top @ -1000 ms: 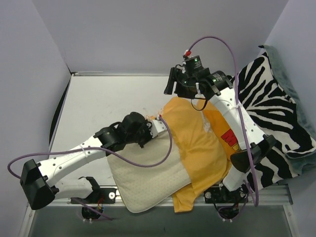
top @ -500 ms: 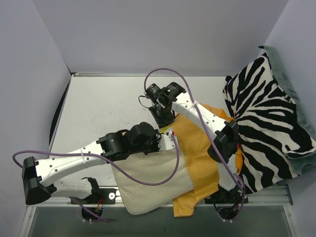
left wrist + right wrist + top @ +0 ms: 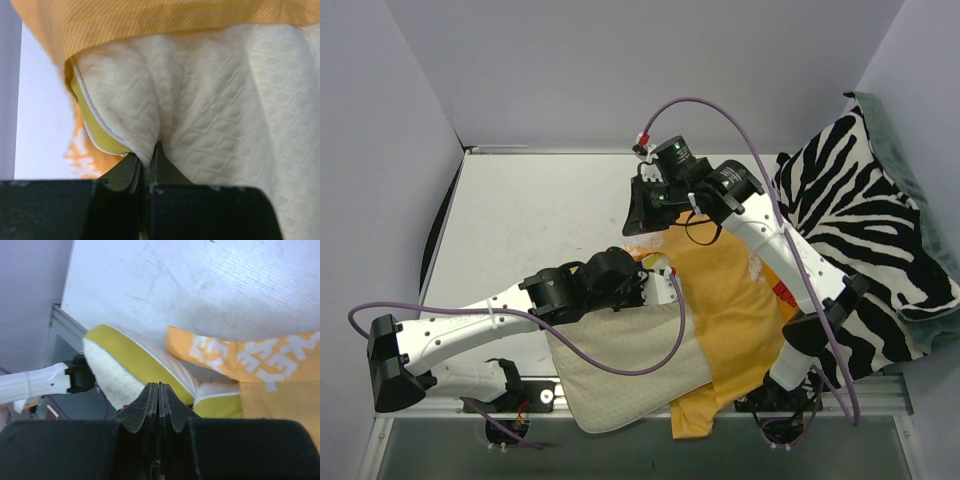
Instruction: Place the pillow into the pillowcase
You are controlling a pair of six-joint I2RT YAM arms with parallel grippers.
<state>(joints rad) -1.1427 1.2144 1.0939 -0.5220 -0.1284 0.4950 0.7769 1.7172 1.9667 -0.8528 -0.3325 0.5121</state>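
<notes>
The cream pillow lies at the near middle of the table, its right part under the orange pillowcase. My left gripper is shut on a fold of the pillow beside its yellow-green trim, just under the pillowcase's edge. My right gripper hangs above the far left corner of the pillowcase. Its jaws are nearly shut, with nothing to be seen between them. Below it lie the pillow's trimmed edge and the lettered orange cloth.
A zebra-striped cushion leans against the right wall, touching the pillowcase's right side. The white table stretches to the far left, closed in by grey walls. The right arm's purple cable loops over the back.
My right gripper swung left from the far right, dipped to the pillowcase's far corner, shut, and rose slightly. The left gripper pushed the pillow a little to the right.
</notes>
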